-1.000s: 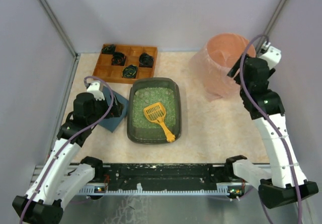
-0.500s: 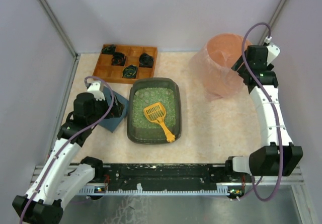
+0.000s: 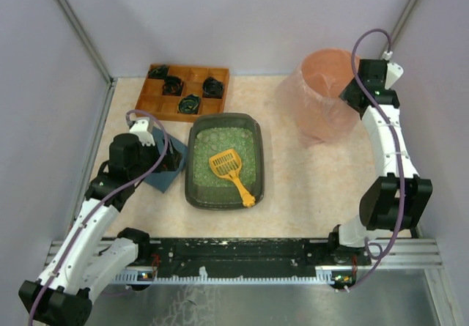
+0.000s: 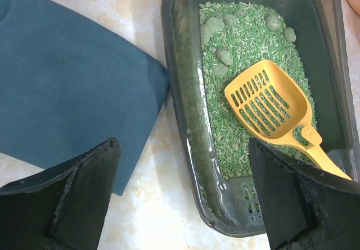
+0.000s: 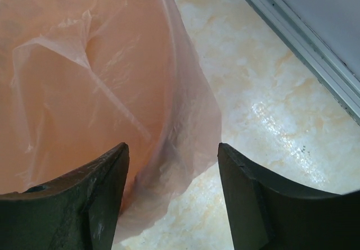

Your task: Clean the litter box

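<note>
Sitting mid-table [image 3: 308, 187], the litter box [image 3: 223, 203] is holding green litter, a few clumps, and a yellow scoop [image 3: 227, 165] lying on top. The left gripper [image 4: 183, 166] is hovering just left of the litter box over a blue cloth [image 4: 67, 81], jaws spread wide and gripping nothing. The right gripper [image 5: 173, 154] is hanging well right of the litter box, jaws wide, with the pink bin's [image 3: 315, 113] bagged wall showing between them.

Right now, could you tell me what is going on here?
Neither arm holds anything. The left claw hangs open over the blue cloth and the litter box edge. The yellow scoop lies in the litter, clumps unscooped. The right claw hangs open at the pink bin.
</note>
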`<action>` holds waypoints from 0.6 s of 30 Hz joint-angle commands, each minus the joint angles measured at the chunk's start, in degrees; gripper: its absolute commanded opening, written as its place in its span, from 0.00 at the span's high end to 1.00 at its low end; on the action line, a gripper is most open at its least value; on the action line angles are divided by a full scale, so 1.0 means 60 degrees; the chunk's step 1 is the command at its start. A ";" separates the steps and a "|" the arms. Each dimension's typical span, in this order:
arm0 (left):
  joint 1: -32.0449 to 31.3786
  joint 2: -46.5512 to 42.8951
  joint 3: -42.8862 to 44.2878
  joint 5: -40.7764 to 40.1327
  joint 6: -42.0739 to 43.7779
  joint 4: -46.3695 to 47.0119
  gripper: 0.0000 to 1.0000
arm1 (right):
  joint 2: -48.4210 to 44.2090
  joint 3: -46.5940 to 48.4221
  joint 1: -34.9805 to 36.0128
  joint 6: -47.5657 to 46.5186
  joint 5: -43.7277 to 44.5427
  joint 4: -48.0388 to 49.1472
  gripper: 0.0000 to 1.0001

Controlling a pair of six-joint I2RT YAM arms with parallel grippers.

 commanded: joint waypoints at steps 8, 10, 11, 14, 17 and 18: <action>-0.0046 0.0099 -0.0056 0.0197 0.0129 0.0286 0.00 | 0.0760 0.0897 -0.0108 -0.0379 0.0267 0.0072 0.58; -0.0046 0.0106 -0.0066 0.0204 0.0128 0.0290 0.00 | 0.0769 0.0901 -0.0103 -0.0523 0.0319 0.0053 0.66; -0.0046 0.0108 -0.0061 0.0204 0.0125 0.0290 0.00 | 0.0772 0.0922 -0.0108 -0.0595 0.0313 0.0024 0.70; -0.0046 0.0100 -0.0056 0.0191 0.0128 0.0286 0.00 | 0.0769 0.1114 -0.0103 -0.0858 0.0350 -0.0198 0.80; -0.0046 0.0093 -0.0055 0.0182 0.0121 0.0293 0.00 | 0.0662 0.1265 -0.0101 -0.1202 0.0406 -0.0440 0.92; -0.0045 0.0088 -0.0056 0.0189 0.0128 0.0287 0.00 | 0.0599 0.1290 -0.0103 -0.1326 0.0447 -0.0525 0.98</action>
